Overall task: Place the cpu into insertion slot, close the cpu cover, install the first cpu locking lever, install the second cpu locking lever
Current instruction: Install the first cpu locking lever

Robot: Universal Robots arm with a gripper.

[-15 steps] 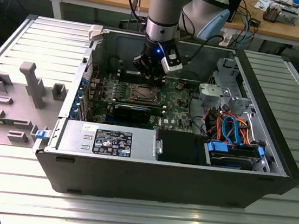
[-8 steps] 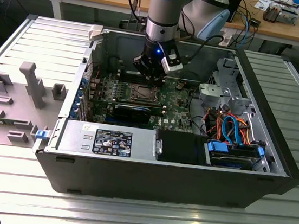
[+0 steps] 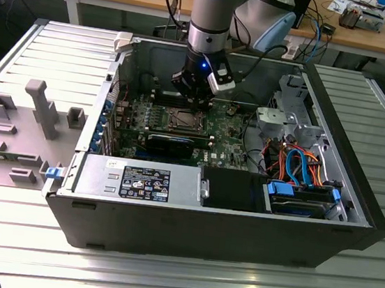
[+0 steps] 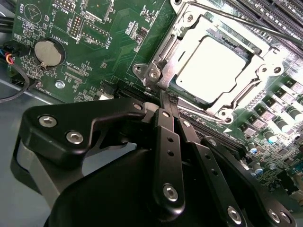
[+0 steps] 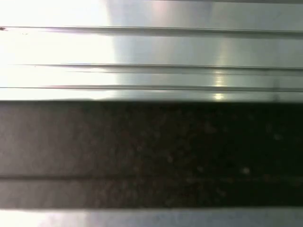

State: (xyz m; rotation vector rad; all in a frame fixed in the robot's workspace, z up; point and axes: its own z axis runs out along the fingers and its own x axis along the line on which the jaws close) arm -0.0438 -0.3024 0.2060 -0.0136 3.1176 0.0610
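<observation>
A black label [image 3: 145,182] with white print sits on the grey power supply box [image 3: 93,181], too small to read. Small white lettering marks the green circuit board [image 4: 118,56] beside the round battery [image 4: 49,52].

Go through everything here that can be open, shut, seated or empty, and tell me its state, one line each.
cpu: seated in the insertion slot, flat, metal top showing.
cpu cover: closed down over the chip, framing it.
locking lever: lying flat along the cover's edge; whether it is hooked cannot be told.
gripper: fingers together, tips at the cover's corner, holding nothing visible.
computer case: side panel off, interior exposed.
</observation>
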